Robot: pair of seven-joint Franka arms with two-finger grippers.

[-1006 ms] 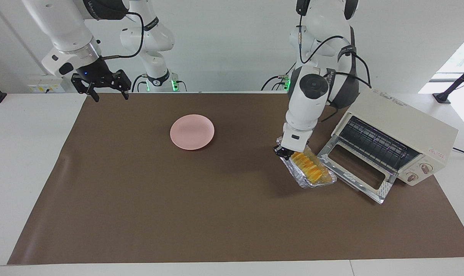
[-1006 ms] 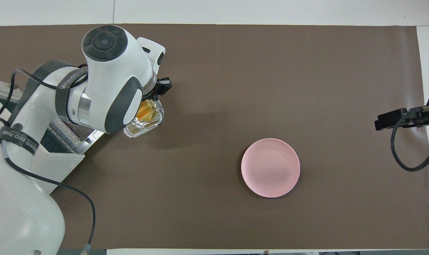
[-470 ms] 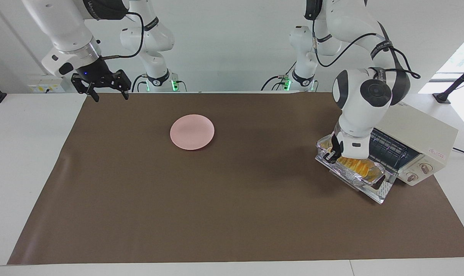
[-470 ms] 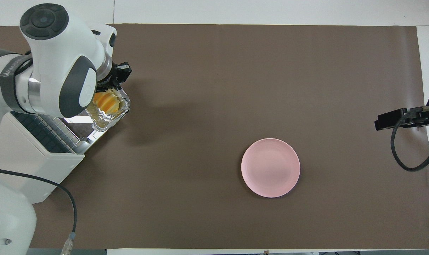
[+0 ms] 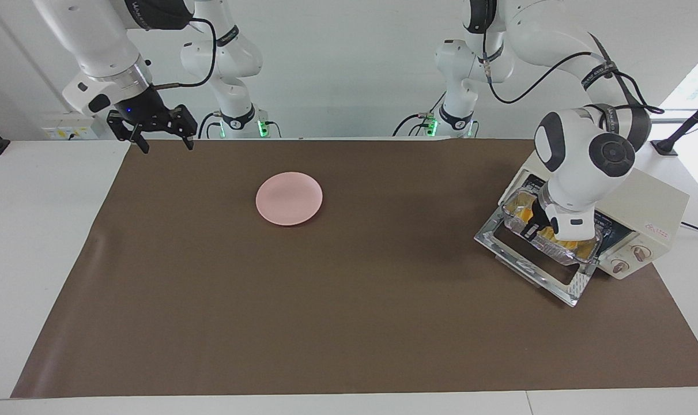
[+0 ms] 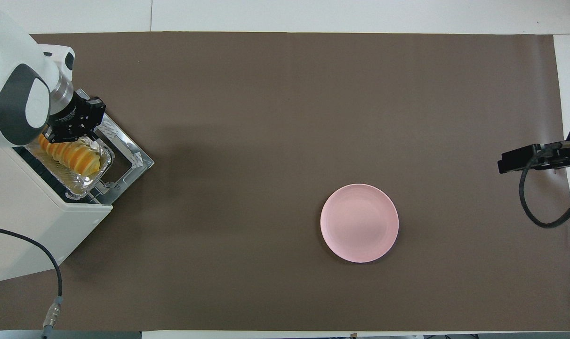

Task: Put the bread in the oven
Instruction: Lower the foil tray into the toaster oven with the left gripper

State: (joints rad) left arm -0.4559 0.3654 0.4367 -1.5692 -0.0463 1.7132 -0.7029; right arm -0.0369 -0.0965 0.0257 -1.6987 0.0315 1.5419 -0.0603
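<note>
The bread (image 6: 70,157), a soft, light, ridged loaf, lies in a thin foil tray (image 6: 84,181) at the mouth of the oven (image 5: 642,199), over its dropped door (image 5: 530,268). The foil will likely crumple, so the rim is the place to hold: the left tool (image 6: 73,134) is clamped together on the tray's rim along the loaf's long side. The overhead view shows the whole loaf; the facing view shows the oven's knobs and the right tool (image 5: 161,141), apart, waiting above the surface's (image 5: 349,323) edge, at about 10 o'clock from the pink plate (image 5: 289,197).

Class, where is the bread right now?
The bread lies in a foil tray held by the left gripper at the oven's open mouth, above its door.
</note>
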